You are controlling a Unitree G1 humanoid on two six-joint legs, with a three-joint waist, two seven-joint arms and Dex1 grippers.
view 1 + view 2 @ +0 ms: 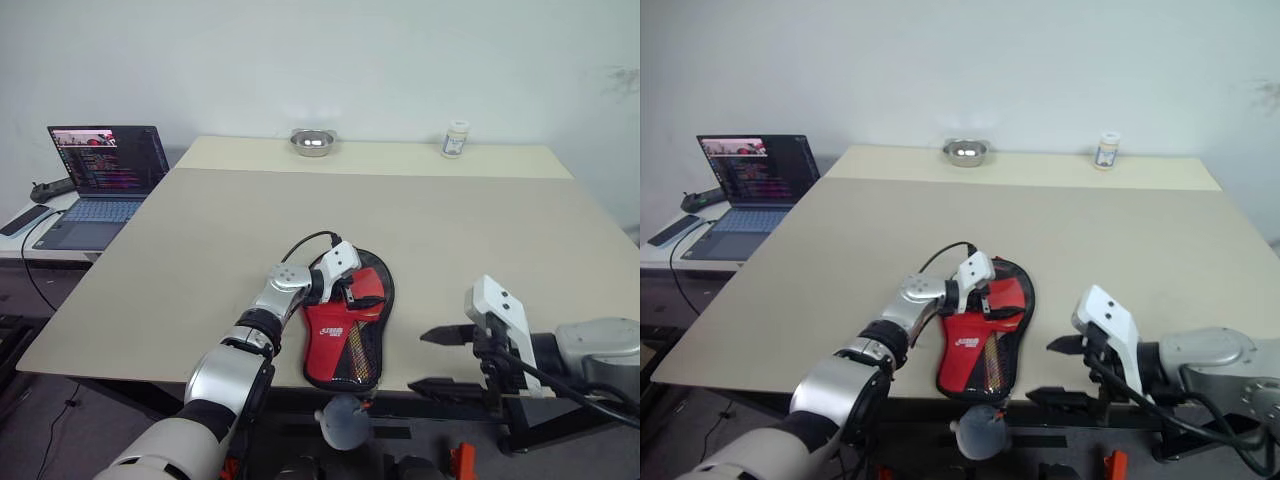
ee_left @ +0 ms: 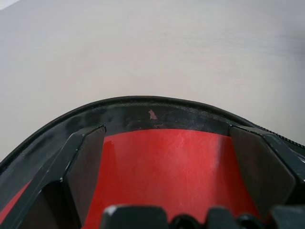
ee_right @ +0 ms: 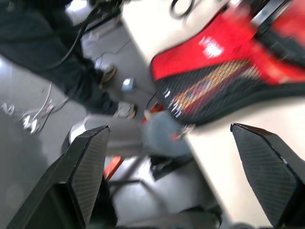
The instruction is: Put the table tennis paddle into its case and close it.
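Both grippers gape wide as we watch: left gripper (image 1: 352,287) straddling the red paddle (image 2: 167,167) inside the case (image 1: 345,345), right gripper (image 1: 440,360) empty beside it.

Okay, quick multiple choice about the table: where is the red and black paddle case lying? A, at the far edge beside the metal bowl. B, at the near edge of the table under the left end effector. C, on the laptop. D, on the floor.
B: the case lies at the table's near edge, with the left end effector on its upper part, far from the metal bowl and the laptop.
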